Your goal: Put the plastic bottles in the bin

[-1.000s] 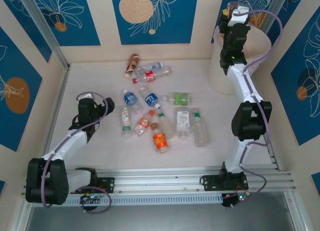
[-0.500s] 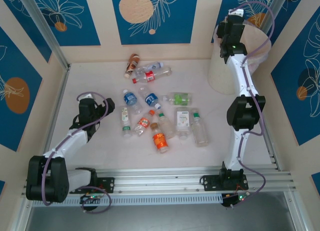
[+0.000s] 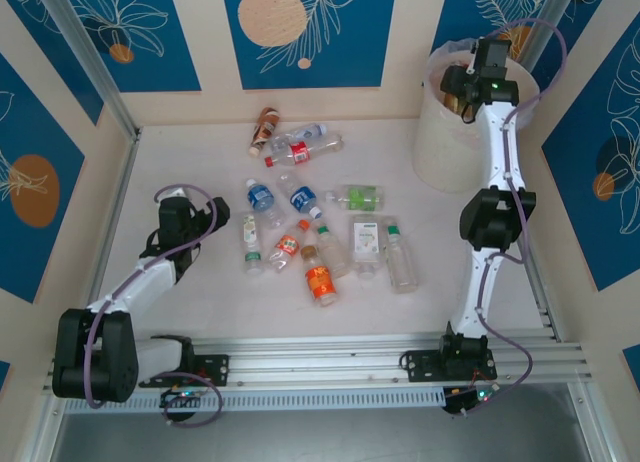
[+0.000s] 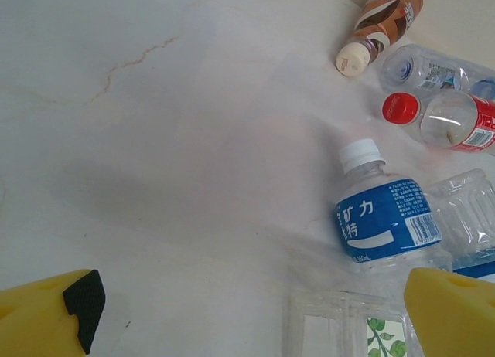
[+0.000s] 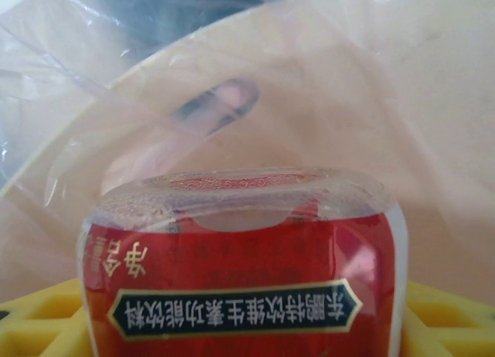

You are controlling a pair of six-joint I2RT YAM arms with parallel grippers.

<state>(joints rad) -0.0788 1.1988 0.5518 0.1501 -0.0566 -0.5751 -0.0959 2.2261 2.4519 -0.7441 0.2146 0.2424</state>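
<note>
The worktop is fenced by cream walls with blue panels on 3 sides and by a metal rail along the near edge. Its left part is bare from the wall to the plastic bottles, which lie on their sides in a loose cluster around the middle; a bare strip also separates the cluster from the bin, which stands in the far right corner. The surface is pale and faintly veined. The left gripper hovers low over the bare left part with its jaws wide apart and nothing between them; just ahead lie a blue-labelled bottle, a red-capped bottle and a brown bottle. The right gripper is above the bin's mouth, clamped on a red-labelled bottle between its 2 yellow fingers, with the thin plastic liner and cream wall behind it. What already lies in the bin cannot be told.
</note>
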